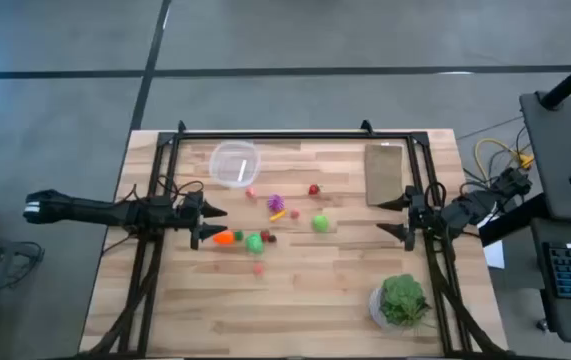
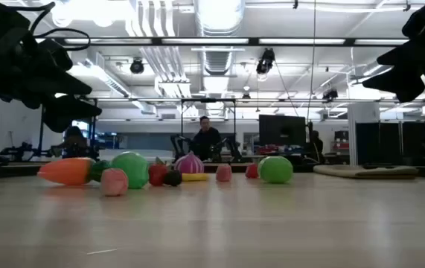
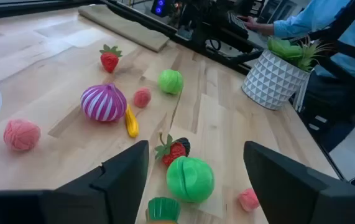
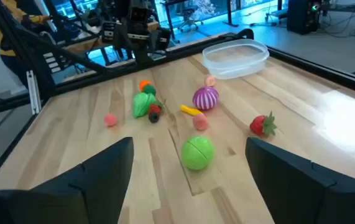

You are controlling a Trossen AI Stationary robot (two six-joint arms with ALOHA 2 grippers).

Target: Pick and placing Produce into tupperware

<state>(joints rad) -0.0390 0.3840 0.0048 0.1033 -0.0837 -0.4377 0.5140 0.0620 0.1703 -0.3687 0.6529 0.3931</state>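
Two arms wait at opposite edges of the wooden counter [image 1: 295,300], neither holding anything. At the left edge the left gripper [image 1: 211,224] has its fingers spread wide, pointing toward the orange carrot [image 1: 224,238], which lies just in front of them. At the right edge the right gripper [image 1: 393,216] is likewise wide open, near the tan board [image 1: 384,172] and well apart from the produce.

One clear tupperware bowl [image 1: 235,163] sits near the far edge of the counter, nothing visible in it. The produce lies loose between the arms:
- one carrot
- two green balls, one [image 1: 255,241] just beside the carrot and one [image 1: 320,223] nearer the middle
- one purple-and-white striped onion-like piece [image 1: 275,202], with one yellow-orange bit [image 1: 278,214] just beside it
- two red strawberries [image 1: 313,189]
- one dark red berry-like piece [image 1: 269,237] beside the nearer green ball
- three small pink balls (counted from the left wrist view): [image 3: 22,134], [image 3: 142,97] and [image 3: 248,199]

One leafy plant in a white pot [image 1: 399,301] stands at the near right corner.
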